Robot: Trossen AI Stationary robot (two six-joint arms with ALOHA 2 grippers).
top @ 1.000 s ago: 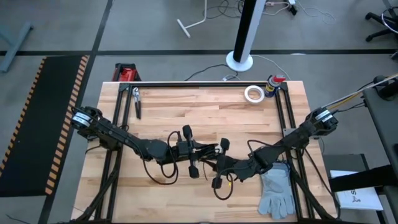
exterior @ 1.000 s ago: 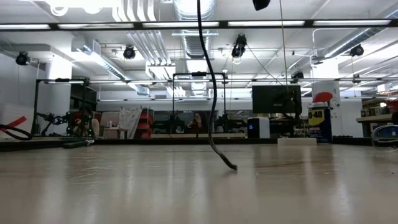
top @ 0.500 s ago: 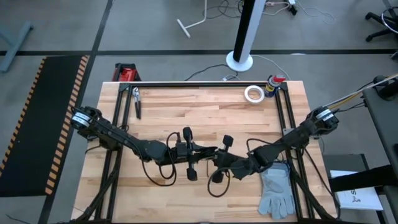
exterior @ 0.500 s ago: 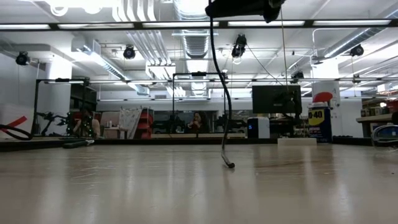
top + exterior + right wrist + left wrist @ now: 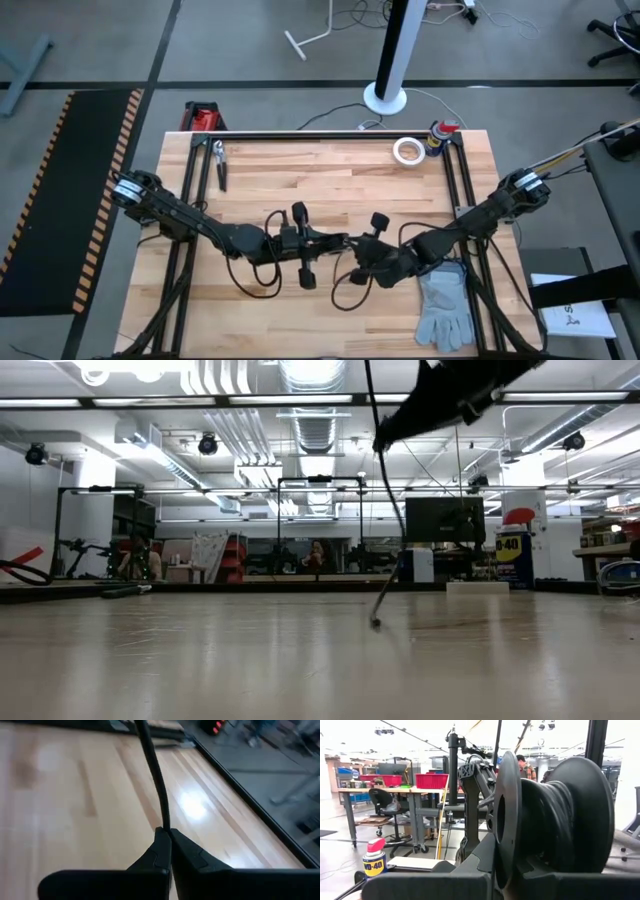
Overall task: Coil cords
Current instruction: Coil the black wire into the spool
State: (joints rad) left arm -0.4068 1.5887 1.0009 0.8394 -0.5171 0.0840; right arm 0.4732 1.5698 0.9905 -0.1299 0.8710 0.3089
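Note:
The thin black cord (image 5: 340,292) hangs partly down to the wooden table, with only its end touching it. Part of it is wound on a black spool (image 5: 545,820), which is held by one flange in my left gripper (image 5: 328,240) above the table's middle. My right gripper (image 5: 356,258) is just right of the spool and is shut on the cord. In the low view the cord (image 5: 395,550) hangs from my right gripper (image 5: 385,442) down to the tabletop, where its end (image 5: 376,622) rests. My left gripper has one flange of the spool between its two fingers. The spool is lifted clear of the table. The spool itself hides where the fingers meet it. My right gripper pinches a single strand of the cord (image 5: 163,822) at its fingertips. The fingers (image 5: 160,850) slant down from the table's right. The strand runs on from the tips and hangs slack to the table.
A grey glove (image 5: 445,305) lies at the front right. At the back stand a white tape roll (image 5: 407,151) and a spray can (image 5: 440,133). Pliers (image 5: 219,165) lie at the back left. Bare wood lies between the arms and the far edge.
My right gripper has gone toward the far edge and a little toward the right, staying shut on the cord. The hanging strand has swung with it. The cord's lower end has stayed on the table at nearly the same spot.

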